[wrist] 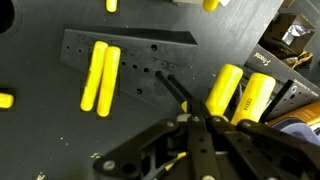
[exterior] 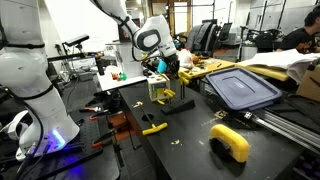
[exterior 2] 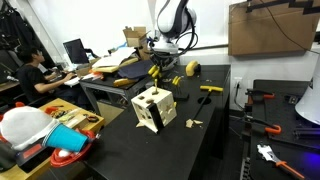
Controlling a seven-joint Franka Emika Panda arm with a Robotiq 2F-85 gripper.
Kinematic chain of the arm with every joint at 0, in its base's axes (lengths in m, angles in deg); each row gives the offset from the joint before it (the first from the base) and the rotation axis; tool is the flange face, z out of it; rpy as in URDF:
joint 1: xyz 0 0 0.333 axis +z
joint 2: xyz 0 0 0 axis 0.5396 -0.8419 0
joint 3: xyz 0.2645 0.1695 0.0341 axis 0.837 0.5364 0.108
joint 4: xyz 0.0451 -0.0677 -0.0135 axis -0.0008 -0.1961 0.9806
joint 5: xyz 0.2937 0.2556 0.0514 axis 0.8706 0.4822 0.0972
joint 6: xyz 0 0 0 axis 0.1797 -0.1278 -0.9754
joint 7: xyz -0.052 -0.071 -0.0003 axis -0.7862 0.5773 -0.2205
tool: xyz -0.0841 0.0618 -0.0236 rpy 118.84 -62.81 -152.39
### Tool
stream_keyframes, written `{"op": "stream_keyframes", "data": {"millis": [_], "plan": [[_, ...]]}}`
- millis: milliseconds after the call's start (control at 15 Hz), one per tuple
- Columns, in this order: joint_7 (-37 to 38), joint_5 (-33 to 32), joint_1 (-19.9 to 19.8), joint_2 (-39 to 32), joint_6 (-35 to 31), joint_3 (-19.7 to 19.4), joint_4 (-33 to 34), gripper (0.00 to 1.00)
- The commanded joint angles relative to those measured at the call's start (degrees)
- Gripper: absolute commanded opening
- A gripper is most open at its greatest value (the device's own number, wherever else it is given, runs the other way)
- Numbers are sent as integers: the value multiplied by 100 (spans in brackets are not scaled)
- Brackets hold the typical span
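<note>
2 yellow hex-key handles just beside the gripper (wrist: 190, 118); 2 other handles (wrist: 100, 76) side by side over the drilled grey plate (wrist: 135, 45). Pinched fully together, gripping nothing, well above the plate's edge.

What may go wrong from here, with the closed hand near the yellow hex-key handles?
1. The shut hand sits very near the nearest two yellow hex-key handles; a sideways move may knock them.
2. These keys stand in holes in the dark plate, so a bumped one may tilt.
3. A thin black rod stands just ahead of the hand; if it is caught, it might be dragged.
</note>
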Motion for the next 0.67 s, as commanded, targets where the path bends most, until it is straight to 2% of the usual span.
{"op": "stream_keyframes", "data": {"millis": [0,200,600], "plan": [[167,-459,320,20,-309,-249,-9,0],[177,-800,487,-9,-322,-378,-9,0],[99,-774,498,192,161,-338,-194,0]]}}
